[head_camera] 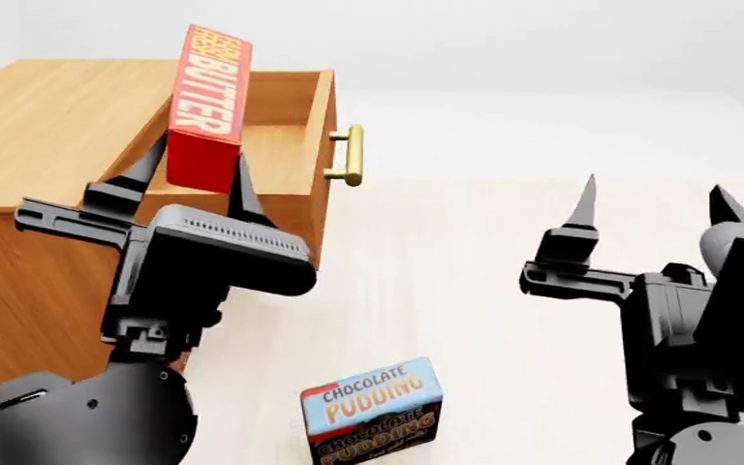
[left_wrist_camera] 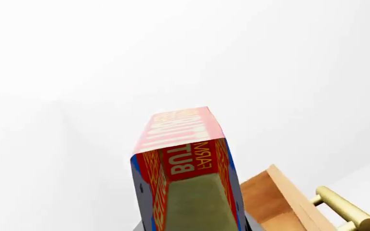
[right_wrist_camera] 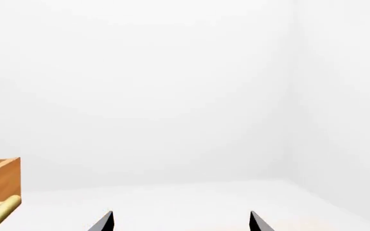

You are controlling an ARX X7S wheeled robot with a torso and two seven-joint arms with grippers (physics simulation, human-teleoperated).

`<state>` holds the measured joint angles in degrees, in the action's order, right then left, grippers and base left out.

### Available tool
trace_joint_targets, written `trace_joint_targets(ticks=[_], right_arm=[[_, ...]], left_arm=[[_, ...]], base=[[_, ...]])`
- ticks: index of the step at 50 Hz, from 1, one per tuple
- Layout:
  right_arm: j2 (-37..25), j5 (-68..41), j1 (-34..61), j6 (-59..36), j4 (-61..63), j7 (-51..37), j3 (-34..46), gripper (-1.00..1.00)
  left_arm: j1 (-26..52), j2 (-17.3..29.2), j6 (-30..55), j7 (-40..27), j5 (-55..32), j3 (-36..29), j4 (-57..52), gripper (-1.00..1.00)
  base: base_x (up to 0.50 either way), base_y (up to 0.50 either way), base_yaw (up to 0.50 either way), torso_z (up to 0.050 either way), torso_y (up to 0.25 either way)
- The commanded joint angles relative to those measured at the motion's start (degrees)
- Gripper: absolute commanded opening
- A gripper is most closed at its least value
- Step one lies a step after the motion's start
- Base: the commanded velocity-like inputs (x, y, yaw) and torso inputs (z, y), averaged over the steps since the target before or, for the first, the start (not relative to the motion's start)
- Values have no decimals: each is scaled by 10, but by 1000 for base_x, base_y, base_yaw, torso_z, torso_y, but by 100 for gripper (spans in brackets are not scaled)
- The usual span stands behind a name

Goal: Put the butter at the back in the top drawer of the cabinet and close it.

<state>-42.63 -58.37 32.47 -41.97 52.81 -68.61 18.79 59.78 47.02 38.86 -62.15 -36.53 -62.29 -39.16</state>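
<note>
The step in hand looks like the carry: the butter (head_camera: pixel 209 105) is held lengthwise, pointing forward, in the left gripper (head_camera: pixel 195 179), raised over the pulled-out top drawer (head_camera: pixel 297 126) of the cabinet (head_camera: pixel 49 126), with the box's near end just above the drawer's open cavity and near its front panel. The jaws are clamped on the near part of the box, one finger on each side of it; the left wrist view shows the butter (left_wrist_camera: pixel 185 163) running straight out between them, with the drawer's front edge and brass handle (left_wrist_camera: pixel 346 211) beside it. What the next move seems to call for is lowering the box into the drawer, well inside the front panel, then releasing it and pushing the drawer shut by its handle (head_camera: pixel 353 155). The right gripper (head_camera: pixel 650 218) hangs well away from the cabinet, over the bare floor, jaws wide apart and holding nothing. The chocolate pudding box (head_camera: pixel 372 412) lies on the floor in front of the cabinet, untouched.
</note>
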Motion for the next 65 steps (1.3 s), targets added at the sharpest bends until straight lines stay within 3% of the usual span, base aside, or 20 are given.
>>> trace_joint_targets(ticks=[1,9,22,34,65], right_arm=[[-2,66,-23,7,-6,25,30,100],[8,75,-38,29,-23,46,38,100],[13,80,-46,40,-37,58,43,100],[11,83,-52,47,-40,65,45,100],[7,91,-66,60,-49,76,50,100]], left_arm=[[-10,13,-60,14,-32,56,19,-100],[-4,-24,-110,66,-78,85,95,-100],[50,-86,-117,135,-182,137,213,-100],[84,-113,-75,137,-188,127,265,-100],[132,-177,-70,163,-240,170,423,-100]], base=[[0,0,0,0,0],[0,0,0,0,1],[0,0,0,1,1],[0,0,0,0,2],[0,0,0,1,2]])
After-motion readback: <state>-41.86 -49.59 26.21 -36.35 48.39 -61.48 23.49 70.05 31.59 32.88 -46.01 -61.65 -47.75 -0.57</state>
